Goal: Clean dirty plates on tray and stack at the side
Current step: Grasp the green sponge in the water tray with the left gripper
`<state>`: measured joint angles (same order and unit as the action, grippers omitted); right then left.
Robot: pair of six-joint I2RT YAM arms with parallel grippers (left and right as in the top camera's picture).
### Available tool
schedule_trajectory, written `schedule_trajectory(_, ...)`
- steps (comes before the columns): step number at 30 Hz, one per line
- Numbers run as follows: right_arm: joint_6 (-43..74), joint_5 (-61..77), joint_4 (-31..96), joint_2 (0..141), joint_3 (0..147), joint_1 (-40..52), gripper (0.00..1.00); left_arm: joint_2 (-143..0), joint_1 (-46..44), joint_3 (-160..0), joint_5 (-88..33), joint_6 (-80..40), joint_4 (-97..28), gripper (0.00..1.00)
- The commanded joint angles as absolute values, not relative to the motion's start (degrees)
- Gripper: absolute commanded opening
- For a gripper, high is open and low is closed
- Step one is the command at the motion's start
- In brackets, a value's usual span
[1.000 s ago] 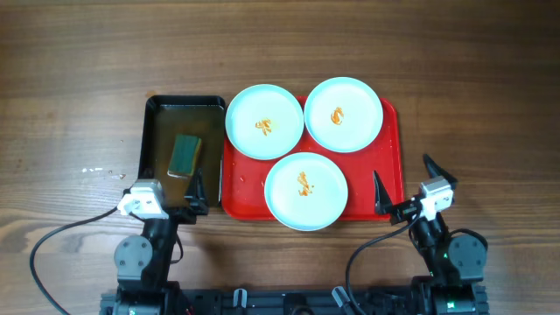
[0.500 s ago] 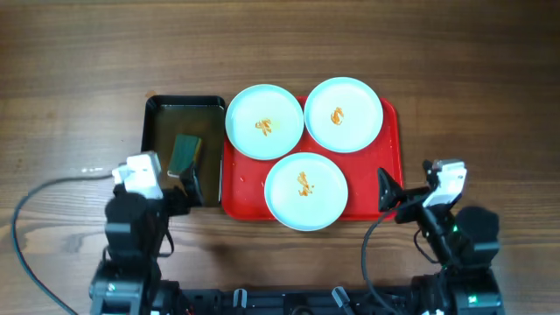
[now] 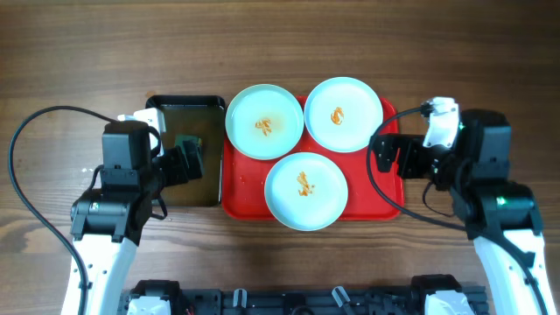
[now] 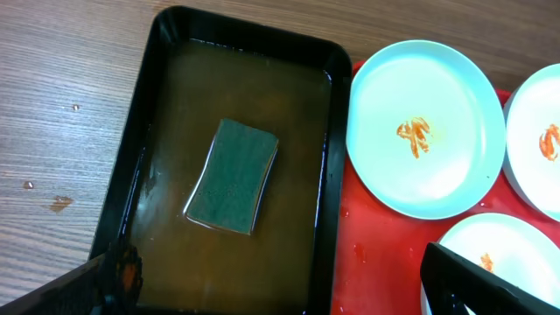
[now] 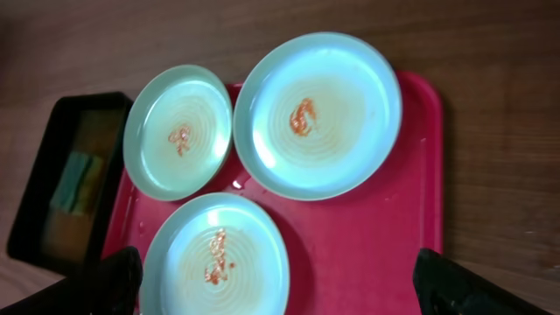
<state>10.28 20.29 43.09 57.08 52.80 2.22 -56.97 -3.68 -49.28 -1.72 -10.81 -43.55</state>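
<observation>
**Q:** Where are your claws?

**Me:** My left claw (image 3: 191, 163) hangs wide and empty over the black tray (image 4: 341, 175), with the sponge (image 4: 232, 175) right beneath it. My right claw (image 3: 385, 156) is wide and empty too, over the tray (image 3: 241, 188) at the margin on its own side.

**Q:** And the plates?

**Me:** All three are on the tray, between my claws. The near plate (image 3: 305, 190) lies closest to me. The left plate (image 3: 264, 122) sits inward of the left claw, just past the black tray's wall. The right plate (image 3: 343, 114) is ahead of the right claw. Each has an orange smear at its centre.

**Q:** How will they handle?

**Me:** Stiff, light and glossy, I judge, so slippery once wet. They are shallow, so the rim is the only hold: one finger under the lip and one on top, away from the sauce. The sponge looks soft and soaked, so I expect it to squash and drip.

**Q:** Room to move?

**Me:** It is tight among the plates, which crowd together and nearly touch. The left plate seems to ride the tray's rim. The near plate's edge towards me is the freest. Bare desk (image 3: 490, 52) lies outward of the right claw, good for stacking.
</observation>
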Motion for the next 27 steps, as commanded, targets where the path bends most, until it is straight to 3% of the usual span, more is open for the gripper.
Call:
schedule_trajectory(1, 10.5, 25.3, 42.7, 59.2, 53.8, 2.5, 1.0, -57.2, -3.9, -50.6, -6.6, -11.1, -43.4, 1.0)
schedule_trajectory(6, 10.6, 25.3, 43.7, 60.4, 53.8, 2.5, 0.99, -57.5, -3.9, -50.6, -6.7, -11.1, -33.8, 1.0)
schedule_trajectory(10, 10.6, 25.3, 43.8, 60.6, 53.8, 2.5, 1.0, -61.6, -3.9, -50.6, -0.2, -10.4, -29.8, 1.0)
schedule_trajectory(13, 10.5, 25.3, 43.7, 60.7, 53.8, 2.5, 0.99, -69.9, -3.9, -50.6, 0.1, -3.6, -29.3, 1.0)
schedule_trajectory(23, 10.7, 23.9, 43.8, 60.7, 53.8, 2.5, 0.99, -91.9, -3.9, -50.6, 0.7, -3.4, -24.4, 0.99)
schedule_trajectory(27, 10.7, 23.7, 43.8, 60.7, 53.8, 2.5, 1.0, -94.9, -4.0, -50.6, 0.5, -3.5, -24.4, 0.76)
